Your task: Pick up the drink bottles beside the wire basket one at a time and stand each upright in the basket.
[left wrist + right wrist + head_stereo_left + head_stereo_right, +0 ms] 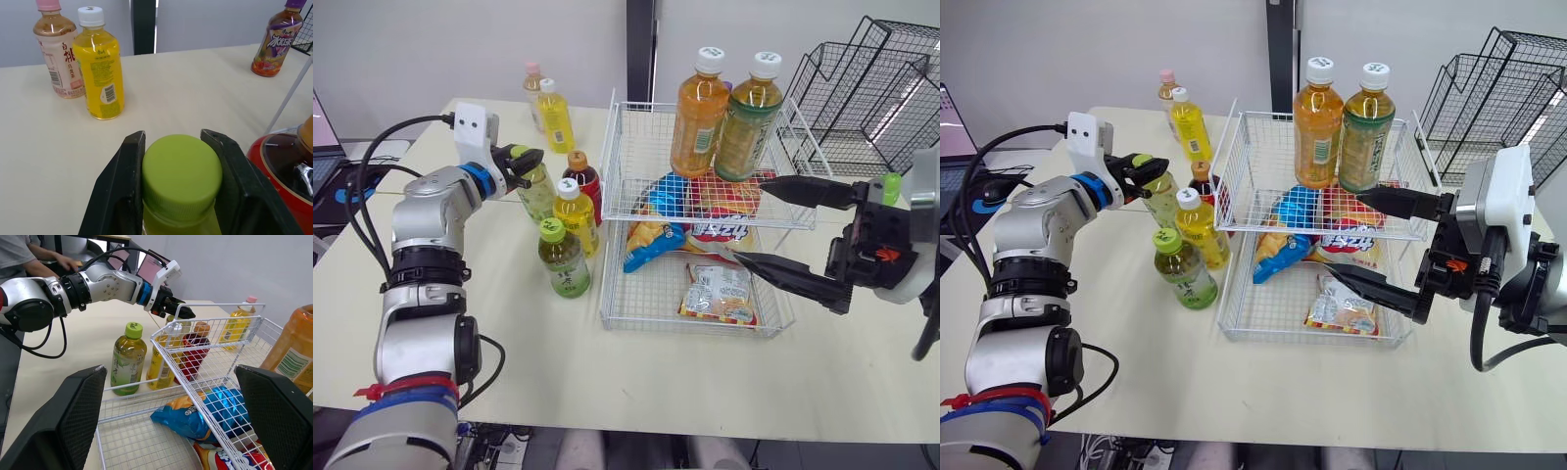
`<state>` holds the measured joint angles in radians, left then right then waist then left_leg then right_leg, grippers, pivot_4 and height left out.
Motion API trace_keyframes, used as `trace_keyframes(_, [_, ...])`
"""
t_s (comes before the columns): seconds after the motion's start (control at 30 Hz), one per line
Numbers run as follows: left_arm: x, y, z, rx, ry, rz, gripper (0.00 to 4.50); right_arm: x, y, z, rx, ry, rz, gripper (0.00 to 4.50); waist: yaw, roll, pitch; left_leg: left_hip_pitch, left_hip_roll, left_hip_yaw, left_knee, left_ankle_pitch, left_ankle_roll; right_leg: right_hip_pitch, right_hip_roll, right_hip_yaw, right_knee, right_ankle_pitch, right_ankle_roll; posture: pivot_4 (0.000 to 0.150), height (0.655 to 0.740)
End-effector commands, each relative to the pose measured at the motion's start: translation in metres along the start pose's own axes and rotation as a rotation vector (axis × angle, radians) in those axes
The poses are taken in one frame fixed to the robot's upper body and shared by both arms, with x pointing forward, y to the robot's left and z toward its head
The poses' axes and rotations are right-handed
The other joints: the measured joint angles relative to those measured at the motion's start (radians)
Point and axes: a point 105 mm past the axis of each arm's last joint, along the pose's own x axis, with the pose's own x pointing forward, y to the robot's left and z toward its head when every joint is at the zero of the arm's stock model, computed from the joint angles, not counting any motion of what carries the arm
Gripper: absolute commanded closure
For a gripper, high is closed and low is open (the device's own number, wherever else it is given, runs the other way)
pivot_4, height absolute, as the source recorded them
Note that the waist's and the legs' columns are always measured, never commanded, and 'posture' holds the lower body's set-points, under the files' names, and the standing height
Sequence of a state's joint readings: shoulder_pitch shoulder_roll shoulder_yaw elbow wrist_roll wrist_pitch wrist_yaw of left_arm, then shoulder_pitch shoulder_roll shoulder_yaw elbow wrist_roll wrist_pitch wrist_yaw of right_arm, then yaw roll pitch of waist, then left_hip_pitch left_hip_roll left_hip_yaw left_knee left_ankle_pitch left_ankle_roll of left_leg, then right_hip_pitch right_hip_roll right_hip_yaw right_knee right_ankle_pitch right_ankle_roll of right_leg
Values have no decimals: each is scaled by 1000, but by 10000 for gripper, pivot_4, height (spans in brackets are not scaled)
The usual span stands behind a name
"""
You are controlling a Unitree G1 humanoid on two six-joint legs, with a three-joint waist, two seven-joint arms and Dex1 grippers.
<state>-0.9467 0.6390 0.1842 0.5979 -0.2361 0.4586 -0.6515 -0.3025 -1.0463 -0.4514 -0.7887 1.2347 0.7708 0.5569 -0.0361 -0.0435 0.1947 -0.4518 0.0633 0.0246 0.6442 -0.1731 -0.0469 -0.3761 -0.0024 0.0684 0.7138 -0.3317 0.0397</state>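
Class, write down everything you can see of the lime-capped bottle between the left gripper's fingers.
The clear plastic bottle of pale green drink is upright, to the left of the white wire basket. Its ribbed lime screw cap is on, pinched between the two black fingers of the left gripper. A dark red bottle stands close beside it.

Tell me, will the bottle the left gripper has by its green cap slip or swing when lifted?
Likely heavy: the bottle looks full. The left gripper pinches only the ridged cap, so it may swing; the ridges should limit slipping.
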Motion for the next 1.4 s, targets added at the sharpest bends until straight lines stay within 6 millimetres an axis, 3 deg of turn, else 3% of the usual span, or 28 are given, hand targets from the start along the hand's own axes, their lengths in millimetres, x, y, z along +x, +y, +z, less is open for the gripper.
trace_keyframes(0.03, [-26,4,55,94,-128,-18,31155,-4,-8,8,-54,-15,-57,0,-3,0,0,0,0,0,0,0,0,-1,0,0,0,0,0,1500,7300])
trace_keyframes(0.2, [-44,-7,86,122,-103,-135,31156,-4,-15,4,-52,-11,-78,0,4,-1,1,-1,0,0,0,0,0,-1,0,0,0,0,0,1500,7300])
trace_keyframes(0.47, [-73,-35,176,141,-186,-367,31156,-3,-20,2,-56,-15,-108,0,9,-2,1,-3,-1,-1,0,0,0,-1,0,-2,-2,0,0,1500,7300])
trace_keyframes(0.63, [-76,-62,228,136,-278,-488,31156,-4,-24,-2,-64,-1,-140,0,7,-2,1,-3,0,-1,0,0,0,-2,1,-2,-1,-1,0,1500,7300])
trace_keyframes(0.8, [-74,-91,254,127,-314,-616,31156,-8,-32,-4,-74,1,-202,0,4,-2,1,-5,-1,0,0,0,0,-4,1,-1,-1,-1,1,1500,7300])
trace_keyframes(0.97, [-56,-122,259,140,-307,-732,31156,-10,-33,-6,-78,11,-214,0,5,-2,1,-5,-1,0,-1,0,0,-5,1,0,0,-1,1,1500,7300])
trace_keyframes(1.27, [-4,-155,228,211,-251,-761,31156,-14,-28,-4,-86,15,-228,0,4,-2,1,-10,-1,1,0,0,0,-10,1,0,1,0,0,1500,7300])
trace_keyframes(1.4, [9,-162,217,202,-235,-754,31156,-16,-28,-3,-90,21,-243,0,2,-2,2,-13,-1,1,0,0,0,-13,1,1,1,0,0,1500,7300])
